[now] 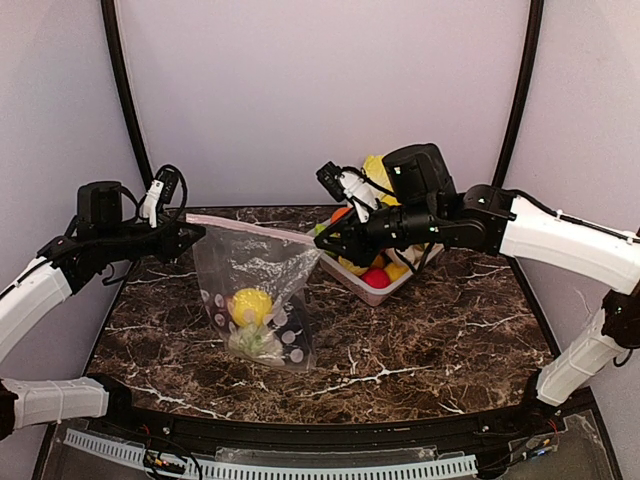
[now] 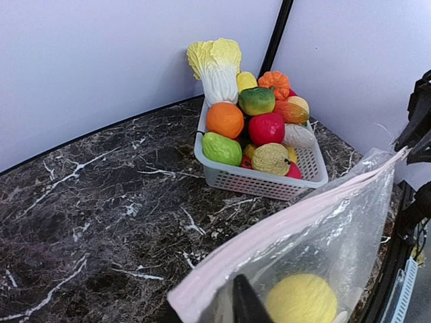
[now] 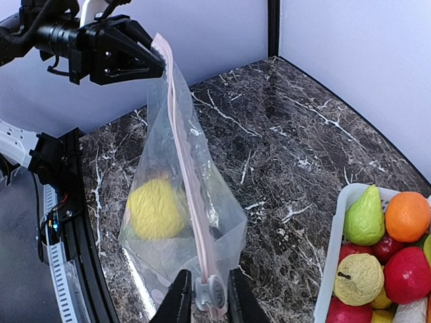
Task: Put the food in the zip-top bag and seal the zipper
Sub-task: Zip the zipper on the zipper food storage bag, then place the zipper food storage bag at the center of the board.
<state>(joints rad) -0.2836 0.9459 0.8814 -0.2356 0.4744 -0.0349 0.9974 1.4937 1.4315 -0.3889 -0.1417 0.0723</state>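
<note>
The zip-top bag (image 1: 262, 270), clear with white dots, hangs stretched between both grippers, its bottom resting on the marble. Inside lie the food pieces: a yellow lemon (image 1: 250, 304) (image 2: 300, 299) (image 3: 155, 208) above a white-and-green cauliflower (image 1: 250, 340). The pink zipper (image 3: 186, 168) (image 2: 303, 210) runs taut along the top edge and looks pressed together along the length I see. My left gripper (image 1: 195, 232) (image 3: 153, 59) is shut on the bag's left top corner. My right gripper (image 1: 322, 243) (image 3: 204, 299) sits at the other end, fingers closely flanking the white slider (image 3: 213, 293).
A pale slotted basket (image 1: 372, 293) (image 2: 262, 182) (image 3: 331, 269) heaped with toy fruit and vegetables stands at the back right, just under my right arm. Black rails border the dark marble table at its near and left edges.
</note>
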